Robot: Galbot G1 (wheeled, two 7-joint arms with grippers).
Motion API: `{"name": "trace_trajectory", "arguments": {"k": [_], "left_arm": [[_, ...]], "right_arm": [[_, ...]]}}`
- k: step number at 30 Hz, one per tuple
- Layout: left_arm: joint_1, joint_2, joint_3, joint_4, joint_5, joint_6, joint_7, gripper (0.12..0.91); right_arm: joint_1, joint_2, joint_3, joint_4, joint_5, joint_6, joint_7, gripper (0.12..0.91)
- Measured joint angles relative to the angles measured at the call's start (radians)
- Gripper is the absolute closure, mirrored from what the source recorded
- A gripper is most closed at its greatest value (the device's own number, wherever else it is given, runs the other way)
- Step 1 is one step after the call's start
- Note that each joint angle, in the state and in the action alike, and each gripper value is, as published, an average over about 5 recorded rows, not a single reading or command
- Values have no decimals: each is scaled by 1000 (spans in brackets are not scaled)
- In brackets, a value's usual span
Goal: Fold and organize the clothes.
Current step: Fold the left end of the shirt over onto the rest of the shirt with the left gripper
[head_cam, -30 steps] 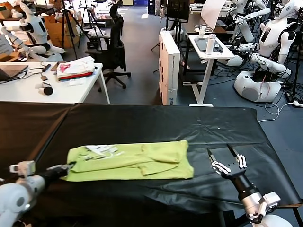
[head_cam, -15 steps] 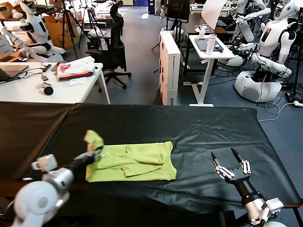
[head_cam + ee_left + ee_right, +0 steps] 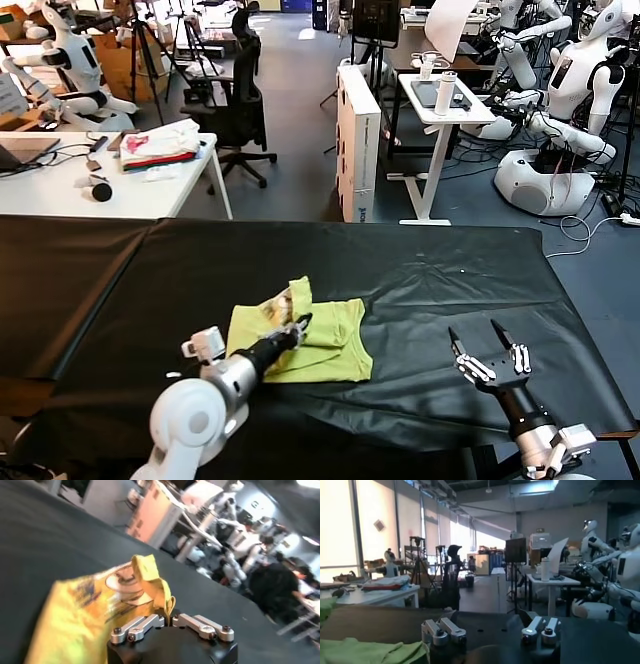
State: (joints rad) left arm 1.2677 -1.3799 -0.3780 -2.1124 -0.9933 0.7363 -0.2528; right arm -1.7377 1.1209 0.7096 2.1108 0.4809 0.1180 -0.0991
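Head view, L hand gripping T-shirt edge, R hand open, apart.

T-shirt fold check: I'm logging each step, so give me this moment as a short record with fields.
garment: lime-yellow T-shirt, partly folded, left end lifted over the rest
surface: black table
left gripper: jaws shut on the T-shirt's raised edge, over the shirt
right gripper: jaws open, holding nothing, above the table to the shirt's right
fold state: unfinished

Black-covered table, white desk, office chair, grey floor
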Motion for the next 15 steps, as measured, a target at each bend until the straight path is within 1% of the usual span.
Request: {"name": "trace_trajectory", "arguments": {"k": [7,15], "left_arm": [[-24,-44,47,20,-2,0,-9,840],[-21,-69,75,47,18,0,-4,840]], "right_arm": [[4,6,-8,-7,-4,1,-1,118],[7,7,-12,-9,-9,0,-1,118]]}}
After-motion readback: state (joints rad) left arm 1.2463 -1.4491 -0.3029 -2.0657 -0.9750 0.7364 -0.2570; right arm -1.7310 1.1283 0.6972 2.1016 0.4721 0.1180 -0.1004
